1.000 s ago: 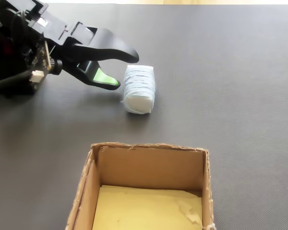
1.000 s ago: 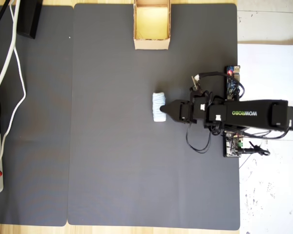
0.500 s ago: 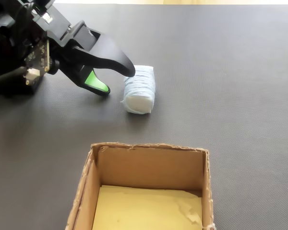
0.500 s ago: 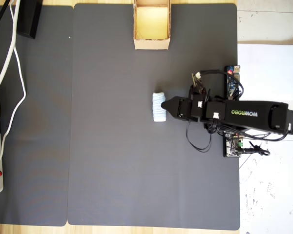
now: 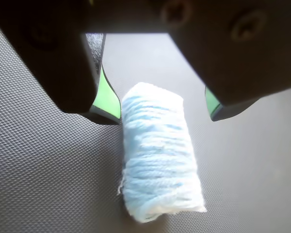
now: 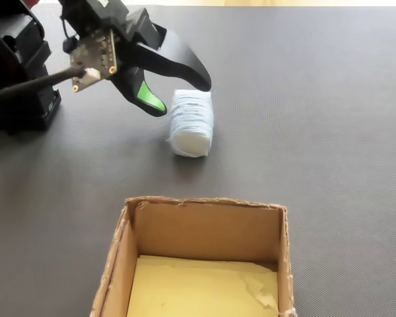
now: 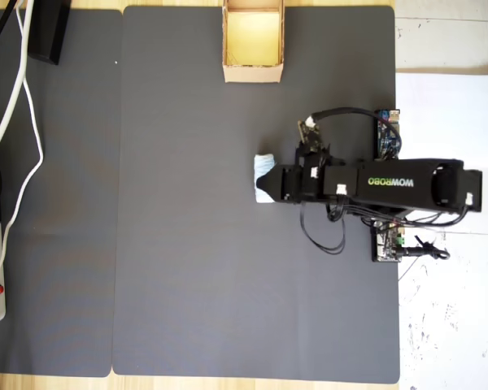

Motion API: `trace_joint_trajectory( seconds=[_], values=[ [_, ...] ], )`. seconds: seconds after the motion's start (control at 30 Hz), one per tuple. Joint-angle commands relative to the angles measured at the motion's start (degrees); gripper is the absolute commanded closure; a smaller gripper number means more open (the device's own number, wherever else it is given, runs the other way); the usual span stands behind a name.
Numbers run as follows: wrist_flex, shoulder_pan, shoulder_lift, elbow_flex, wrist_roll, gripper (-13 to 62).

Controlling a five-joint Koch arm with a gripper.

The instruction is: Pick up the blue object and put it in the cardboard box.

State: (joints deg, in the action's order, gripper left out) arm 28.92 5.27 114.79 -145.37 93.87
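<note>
A black claw with green-lined tips fills the wrist view, spread wide over the pale blue yarn roll, one tip either side, not gripping. The roll lies on the dark counter mat, well apart from the open cardboard box.

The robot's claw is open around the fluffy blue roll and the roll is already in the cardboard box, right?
Not quite: the fixed view shows the pale blue yarn roll lying on the dark mat, outside the tan cardboard box. The gripper is indeed open around it.
</note>
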Motion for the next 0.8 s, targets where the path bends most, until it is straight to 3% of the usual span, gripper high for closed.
trace_joint_trajectory(
  seconds=[0.0,0.13,0.4,0.57,0.7,0.77],
  values=[
    [-0.1,-0.5,0.3,4.3,4.0,15.7],
    [0.4,-0.9,-9.0,9.8,4.9,15.7],
    [-1.4,0.9,-15.9,10.4,5.0,16.6],
    [-13.4,2.3,-15.3,3.8,4.2,34.1],
    [-28.9,2.7,-13.1,-4.0,3.9,52.3],
    [-34.1,2.9,-12.6,-6.7,3.9,57.4]
  ],
)
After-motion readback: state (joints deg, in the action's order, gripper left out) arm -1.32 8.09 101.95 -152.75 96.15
